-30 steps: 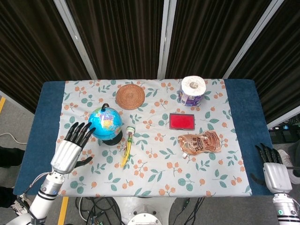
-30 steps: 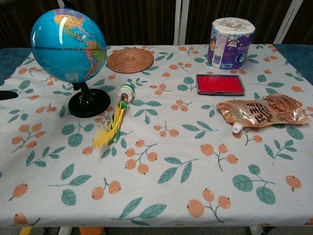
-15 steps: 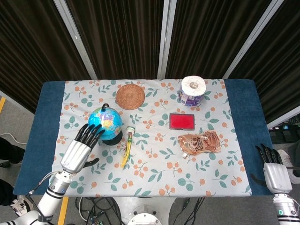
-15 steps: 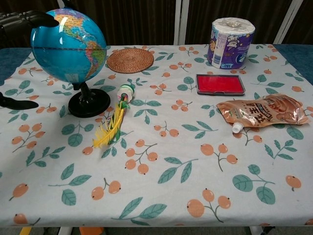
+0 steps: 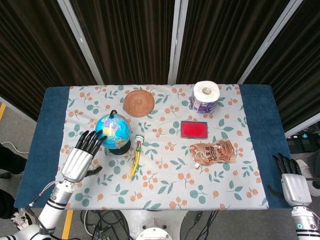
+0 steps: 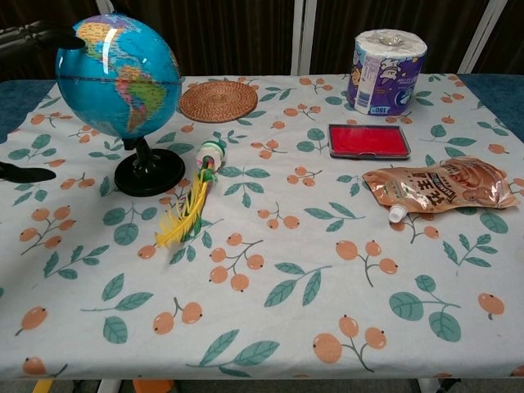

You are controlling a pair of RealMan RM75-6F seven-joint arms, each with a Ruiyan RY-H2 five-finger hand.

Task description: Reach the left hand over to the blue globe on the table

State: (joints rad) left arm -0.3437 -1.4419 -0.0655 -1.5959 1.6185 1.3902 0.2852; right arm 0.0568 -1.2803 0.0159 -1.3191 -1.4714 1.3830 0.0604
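Note:
The blue globe stands on a black base at the left middle of the flowered cloth; the chest view shows the globe close up at top left. My left hand is just left of it with fingers spread, and its dark fingertips reach the globe's left side. In the chest view only fingertips show at the globe's upper left, touching or nearly touching it. My right hand hangs off the table's front right corner with fingers straight and holds nothing.
A yellow-green feathered toy lies right of the globe's base. A woven coaster, a toilet paper roll, a red case and an orange pouch lie across the cloth.
The left hand drew slightly back to the left after reaching in, fingertips staying at the globe. The globe has turned on its axis, showing more land toward the chest camera. The right hand is still.

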